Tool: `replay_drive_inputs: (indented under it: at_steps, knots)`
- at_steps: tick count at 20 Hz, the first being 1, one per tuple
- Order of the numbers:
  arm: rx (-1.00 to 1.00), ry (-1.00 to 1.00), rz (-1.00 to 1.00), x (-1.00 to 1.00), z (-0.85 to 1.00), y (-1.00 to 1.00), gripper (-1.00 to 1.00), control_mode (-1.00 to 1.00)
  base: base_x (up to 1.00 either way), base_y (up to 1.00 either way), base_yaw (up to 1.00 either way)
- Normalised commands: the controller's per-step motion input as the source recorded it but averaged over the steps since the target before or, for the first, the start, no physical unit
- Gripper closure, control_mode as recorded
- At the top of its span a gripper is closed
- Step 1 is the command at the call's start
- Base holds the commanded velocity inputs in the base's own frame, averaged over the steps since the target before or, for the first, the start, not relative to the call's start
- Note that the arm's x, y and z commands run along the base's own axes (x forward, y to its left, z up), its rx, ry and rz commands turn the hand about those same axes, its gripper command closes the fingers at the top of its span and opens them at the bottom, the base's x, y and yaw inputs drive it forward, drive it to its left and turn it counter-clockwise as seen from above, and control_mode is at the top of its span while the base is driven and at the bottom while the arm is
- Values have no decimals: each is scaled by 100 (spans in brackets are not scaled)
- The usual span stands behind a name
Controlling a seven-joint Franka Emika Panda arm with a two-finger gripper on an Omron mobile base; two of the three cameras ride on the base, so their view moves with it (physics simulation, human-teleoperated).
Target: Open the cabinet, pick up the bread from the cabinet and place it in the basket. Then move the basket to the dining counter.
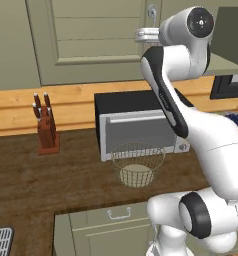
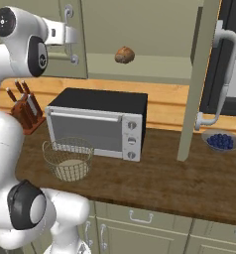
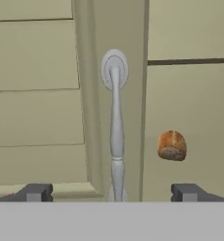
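**Sage-green doors part-open, jaws empty before the left handle**

Sage-green panels of the cabinet (image 2: 140, 34) frame an open bay at the top of the right base view; its right door (image 2: 202, 79) stands swung out, edge-on. The gripper (image 3: 111, 193) faces the left door's curved silver handle (image 3: 115, 132), fingers spread fully wide and holding nothing. The bread (image 2: 124, 55), a small rounded golden-brown loaf, sits on the shelf, top centre.

Risk, as I judge it: reaching for the loaf from here could clip the handle or door edge, knocking the loaf deeper.

The basket (image 2: 68, 158), thin pale-gold wire mesh with a tan disc base, waits lower left beside the boxy toaster oven (image 2: 97, 124).
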Motion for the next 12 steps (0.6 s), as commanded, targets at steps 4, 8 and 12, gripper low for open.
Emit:
replay_drive_inputs:
  at_steps: [4, 8, 12]
  knots:
    - [-3, 1, 0, 65, 0, -3, -100, -100, 0, 0, 0]
    - [0, 4, -1, 66, 0, -24, -100, -100, 0, 0, 0]
    - [0, 0, -4, 56, 0, -16, -100, -100, 0, 0, 0]
